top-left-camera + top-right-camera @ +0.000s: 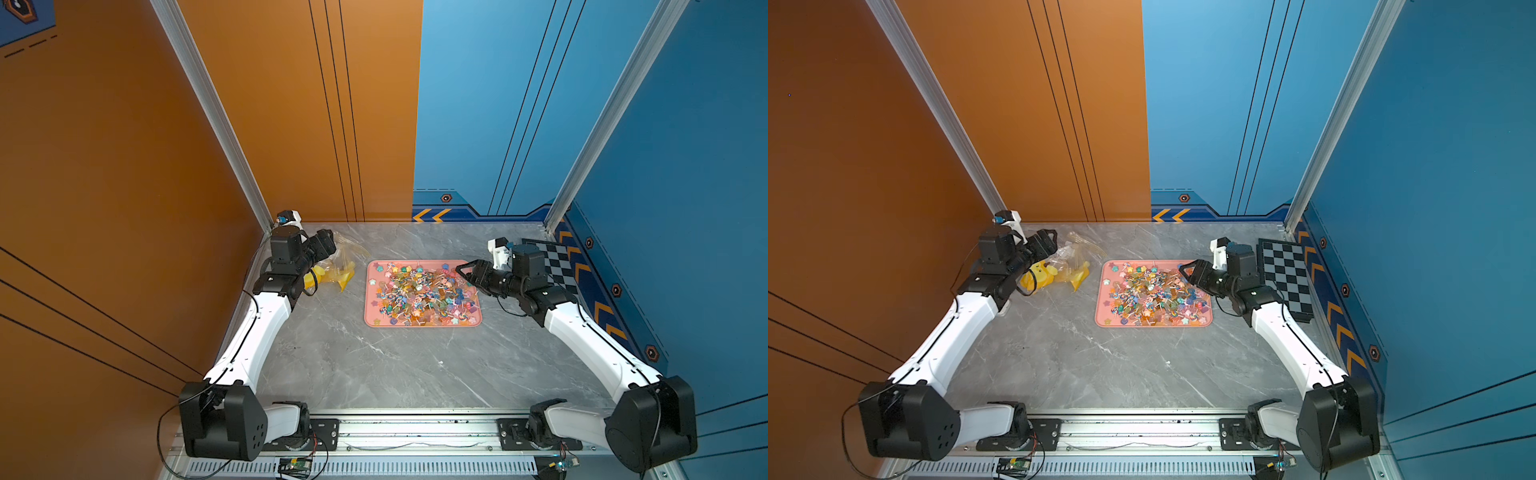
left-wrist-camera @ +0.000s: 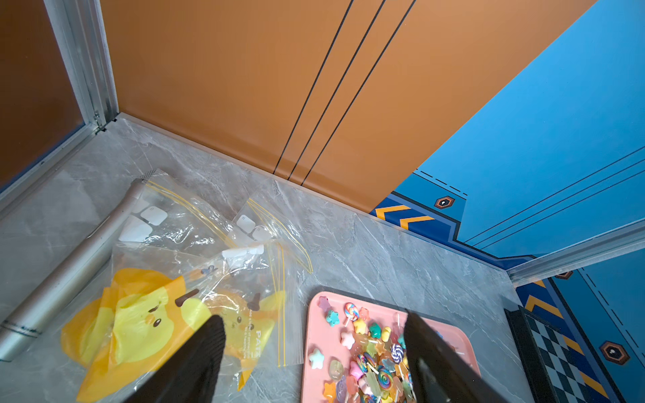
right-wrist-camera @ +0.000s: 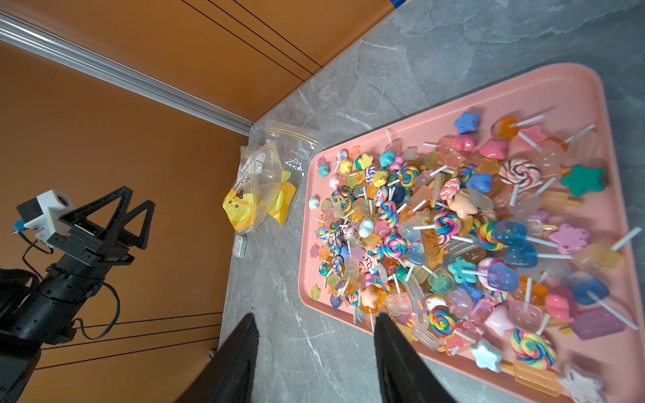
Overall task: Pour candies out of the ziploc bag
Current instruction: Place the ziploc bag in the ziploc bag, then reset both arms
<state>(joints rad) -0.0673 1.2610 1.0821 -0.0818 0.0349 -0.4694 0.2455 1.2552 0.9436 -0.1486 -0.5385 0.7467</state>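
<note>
Candies [image 1: 424,293] are heaped on the pink tray [image 1: 371,309], and the ziploc bag [image 1: 338,266] is lying slack to its left. Left gripper [image 1: 326,243] and right gripper [image 1: 465,268] both have jaws spread, holding nothing. My worry is the right one hanging over the tray's far right corner, where it could clip sweets and scatter them.

Left end effector [image 2: 312,315] and right end effector [image 3: 314,315] gape

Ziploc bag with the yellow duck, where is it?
In both top views the ziploc bag lies on the grey table near the far left corner, by the open left gripper, left of the pink tray.
</note>
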